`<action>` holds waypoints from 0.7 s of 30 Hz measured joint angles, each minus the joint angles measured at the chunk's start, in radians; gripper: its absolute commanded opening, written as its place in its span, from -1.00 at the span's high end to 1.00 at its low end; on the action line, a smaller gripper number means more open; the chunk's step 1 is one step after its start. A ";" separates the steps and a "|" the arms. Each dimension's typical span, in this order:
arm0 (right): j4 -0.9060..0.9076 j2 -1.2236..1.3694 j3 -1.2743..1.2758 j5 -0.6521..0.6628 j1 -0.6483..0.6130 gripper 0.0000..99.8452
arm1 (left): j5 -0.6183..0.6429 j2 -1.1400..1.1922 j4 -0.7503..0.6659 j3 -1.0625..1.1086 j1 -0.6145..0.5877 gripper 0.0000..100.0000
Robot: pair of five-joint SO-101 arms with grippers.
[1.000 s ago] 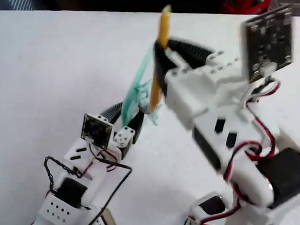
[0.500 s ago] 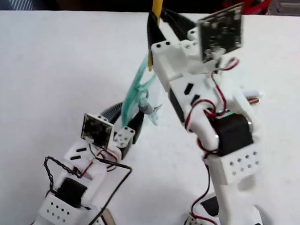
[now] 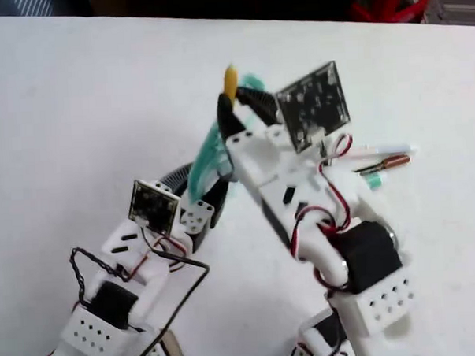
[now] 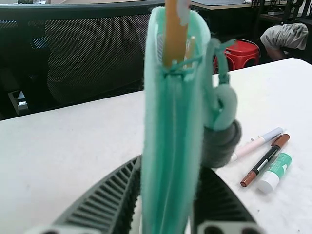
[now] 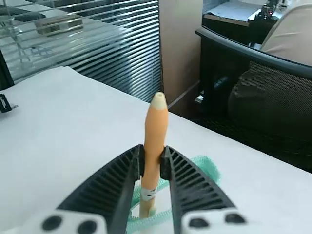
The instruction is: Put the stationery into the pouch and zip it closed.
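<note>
Two pincers meet over the white tabletop [image 3: 76, 98]. Our left pincer [image 4: 170, 168] is pinching a teal mesh zip pouch [image 4: 170, 122] near its lower end, with one ribbed black finger on each flat side. The pouch stands on edge, rising from between the fingers with its open mouth at the far end. Our right pincer [image 5: 152, 153] is clamped onto a slim orange pen [image 5: 156, 122]. The pen's rounded tip pokes out past the fingertips, and the rest runs back between them toward the pouch's mesh.

From the left wrist we see what the right wrist view hides: the pen's lower end sits inside the pouch mouth, behind the mesh. A grey cylindrical tag [image 4: 219, 144] hangs on a teal loop beside the pouch.

From the high view we see the right pincer [image 3: 238, 107] up and to the right of the left pincer [image 3: 205, 187], with the pouch spanning the gap between them. On the right arm's outer side, well apart from both pincers, lie a white pen with a pale blue cap [image 4: 256, 144], a brown marker [image 4: 265, 160] and a white-and-green tube [image 4: 275, 171].
</note>
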 measured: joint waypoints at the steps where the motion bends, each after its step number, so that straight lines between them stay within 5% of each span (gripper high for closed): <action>1: 0.008 -0.005 0.009 0.002 -0.008 0.63 | 0.000 0.000 0.000 0.000 0.000 0.71; 3: 0.028 -0.005 0.028 0.002 -0.015 0.50 | 0.000 0.000 0.000 0.000 0.000 0.71; 12: 0.066 -0.077 0.021 0.002 -0.017 0.52 | 0.000 0.000 0.000 0.000 0.000 0.71; 21: 0.066 -0.043 -0.052 0.002 0.222 0.52 | 0.000 0.000 0.000 0.000 0.000 0.71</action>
